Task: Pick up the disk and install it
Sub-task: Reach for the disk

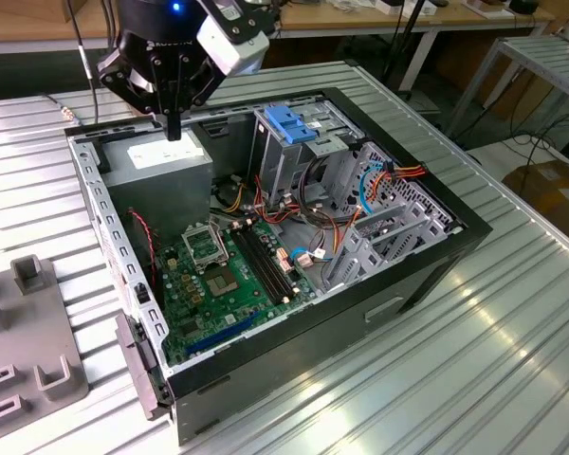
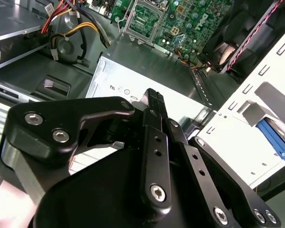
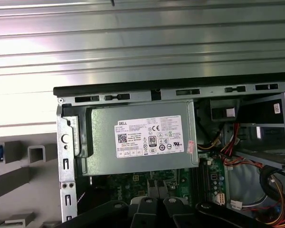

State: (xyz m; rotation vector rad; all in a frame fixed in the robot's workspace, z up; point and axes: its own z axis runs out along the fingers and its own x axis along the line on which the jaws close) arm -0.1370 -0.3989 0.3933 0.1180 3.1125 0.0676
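PSU [image 1: 161, 163] in case [image 1: 427, 270], beside mobo [image 1: 223, 284]

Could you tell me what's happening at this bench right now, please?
A robot arm is working over an open computer case lying on a metal table. Its gripper, shut and holding nothing, hangs above the labelled grey power-supply box in one corner of the case. The drive cage with its blue latch stands to the exterior view's right of that box.

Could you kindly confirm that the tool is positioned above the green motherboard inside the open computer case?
Not quite: the tool is positioned above the grey power supply with the white label, not the green motherboard, inside the open computer case. The exterior view shows it.
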